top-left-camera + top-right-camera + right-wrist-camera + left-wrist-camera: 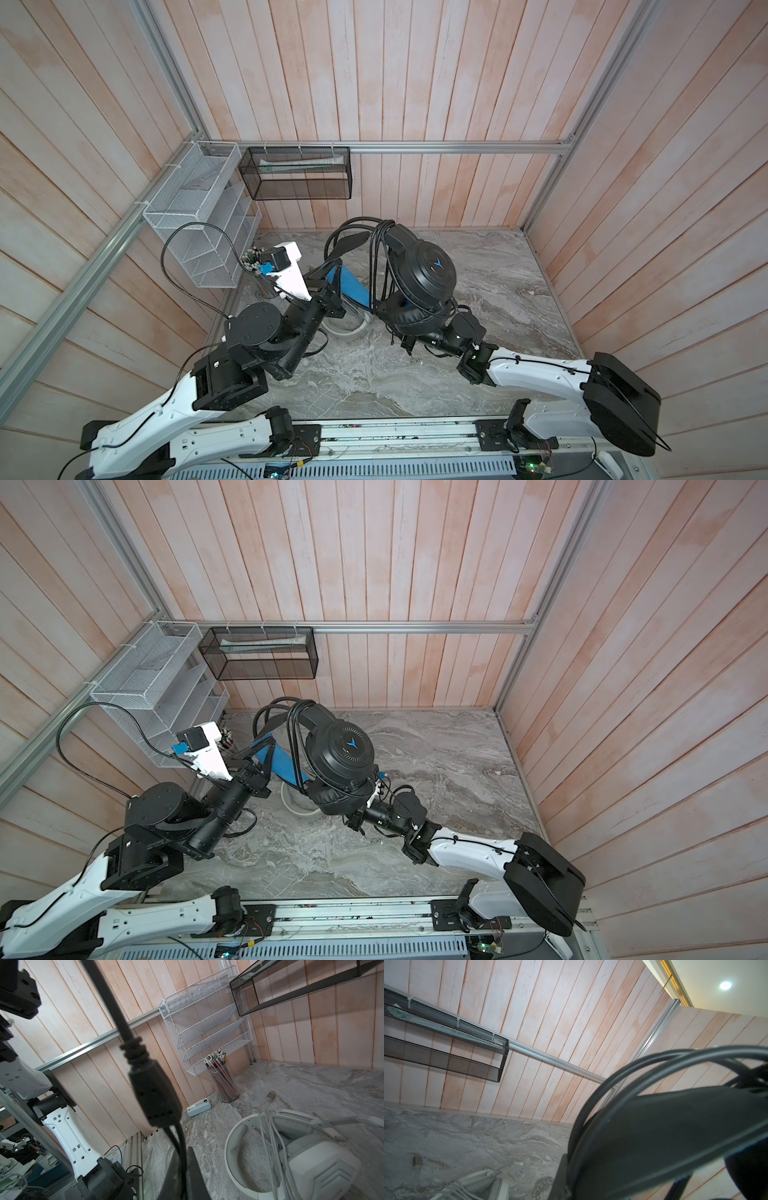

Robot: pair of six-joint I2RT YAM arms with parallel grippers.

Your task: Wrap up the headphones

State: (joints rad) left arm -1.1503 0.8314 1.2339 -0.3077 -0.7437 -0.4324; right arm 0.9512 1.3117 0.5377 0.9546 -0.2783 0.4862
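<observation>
While left gripper clamped black headset by its band, right gripper was closed on its cable; headset hung above table. White headset lay beneath.

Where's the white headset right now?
The white headset lies on the table left of centre in both top views, mostly hidden under the raised black headset; the pencil cup stands behind it to the left.

Lab test booth, plank walls, aluminium frame, marble tabletop
</observation>
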